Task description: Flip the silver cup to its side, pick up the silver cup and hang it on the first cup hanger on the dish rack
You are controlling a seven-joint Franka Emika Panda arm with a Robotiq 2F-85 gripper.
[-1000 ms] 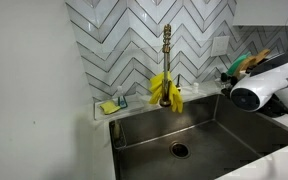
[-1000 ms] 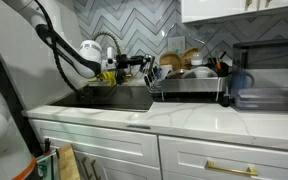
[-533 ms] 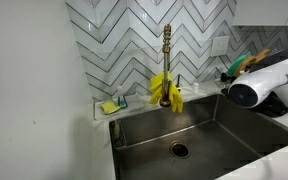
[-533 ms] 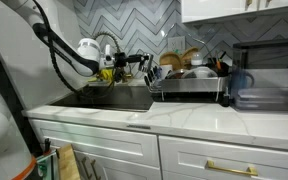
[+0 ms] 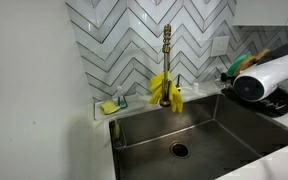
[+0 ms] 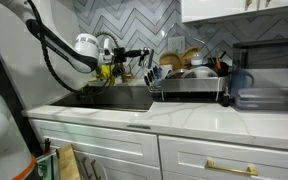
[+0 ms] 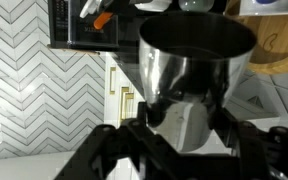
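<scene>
My claw (image 7: 189,140) is partly closed on the silver cup (image 7: 194,65), its dark fingers pressing the lower body from both sides while the open mouth points away from my wrist. I hold it in the air over the sink (image 5: 184,125), just beside the end of the dish rack (image 6: 189,88), which stands loaded on the counter (image 6: 184,112). A pair of yellow rubber gloves drapes the brass faucet (image 5: 167,45).

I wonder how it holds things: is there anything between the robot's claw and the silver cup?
Nothing shows between them. In the wrist view the gripper grips the lower part of the silver cup directly, with no cloth or other thing in between.
</scene>
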